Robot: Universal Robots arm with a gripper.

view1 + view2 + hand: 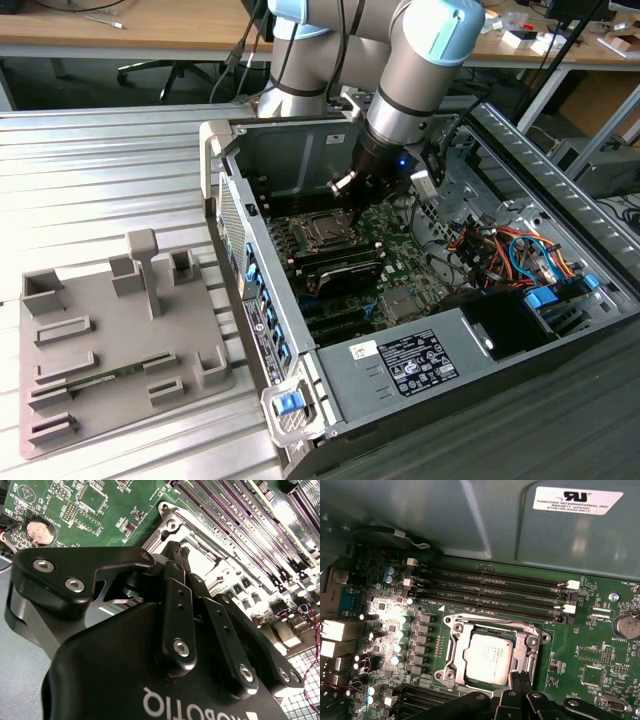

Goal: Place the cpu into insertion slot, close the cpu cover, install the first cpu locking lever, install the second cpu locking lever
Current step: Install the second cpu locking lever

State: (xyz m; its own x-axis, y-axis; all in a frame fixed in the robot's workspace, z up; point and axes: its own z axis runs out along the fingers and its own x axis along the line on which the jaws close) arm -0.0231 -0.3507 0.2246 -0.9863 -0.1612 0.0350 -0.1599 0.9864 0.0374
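Your gripper [520, 680] has its jaws clenched together, empty, tips touching the corner of the cpu cover [492, 630]. The cpu [488, 658] sits in the insertion slot [451, 656], framed by that closed cover.

cpu [489, 657]: small flat square chip with a dull silver-grey metal top, lying flat and seated inside the socket, lower middle of the first wrist view.
insertion slot [454, 652]: square socket with a silver metal rim, set in the green board just beside the long black memory slots; upper middle of the exterior view [325, 232].
cpu cover [525, 645]: thin silver frame with a square window, lying down flat around the chip, whose top shows through the window.
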